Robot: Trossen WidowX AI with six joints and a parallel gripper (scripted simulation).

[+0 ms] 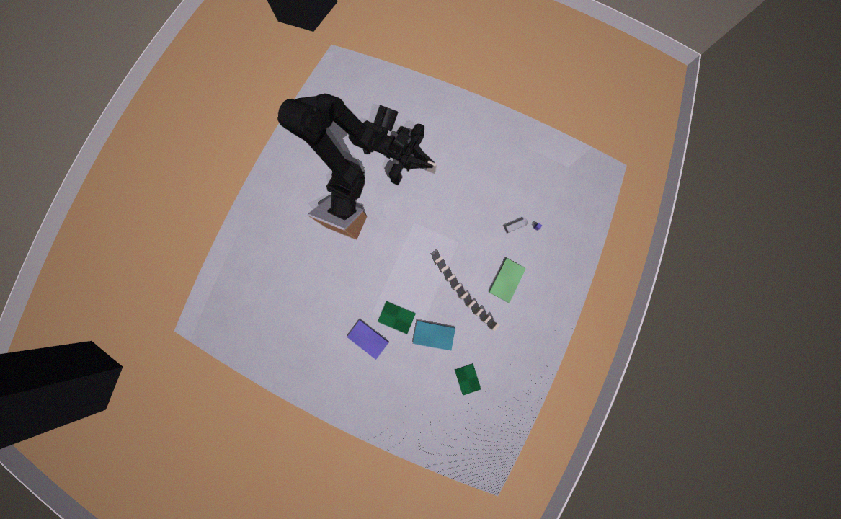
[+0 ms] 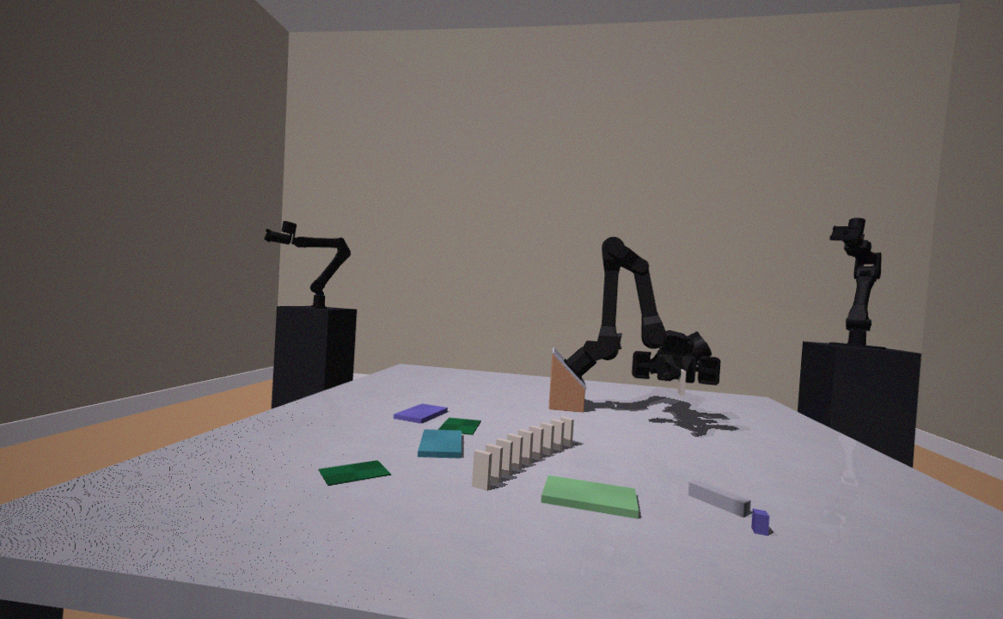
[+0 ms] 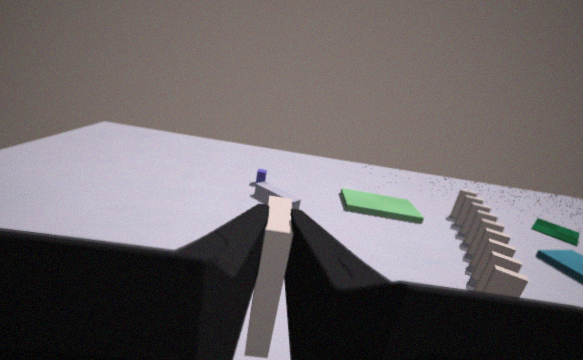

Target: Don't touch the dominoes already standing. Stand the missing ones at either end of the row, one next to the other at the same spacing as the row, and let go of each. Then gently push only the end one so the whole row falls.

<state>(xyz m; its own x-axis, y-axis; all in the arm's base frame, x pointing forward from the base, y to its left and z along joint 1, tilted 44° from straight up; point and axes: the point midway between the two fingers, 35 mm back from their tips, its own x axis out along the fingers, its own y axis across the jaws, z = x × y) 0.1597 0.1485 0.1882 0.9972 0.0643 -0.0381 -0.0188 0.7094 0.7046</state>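
A pale cream domino (image 1: 432, 168) (image 2: 681, 383) (image 3: 274, 280) is gripped between the fingers of the black tool (image 1: 434, 163) (image 2: 682, 372) (image 3: 277, 218), held above the table (image 1: 268, 258) (image 2: 220, 523) (image 3: 121, 165) and well apart from the standing row. The held piece is a slim, plain block with flat faces and straight edges, upright in the exterior view. Across the table, a slanting row of matching cream dominoes (image 1: 464, 295) (image 2: 525, 449) (image 3: 486, 240) stands upright, evenly spaced, near a light green slab (image 1: 506, 280) (image 2: 590, 496) (image 3: 381, 205). Beyond that slab, a gray bar (image 1: 515, 224) (image 2: 718, 499) (image 3: 276, 193) lies beside a small purple block (image 1: 537, 225) (image 2: 760, 522) (image 3: 261, 175). No writing can be read on any of the dominoes.
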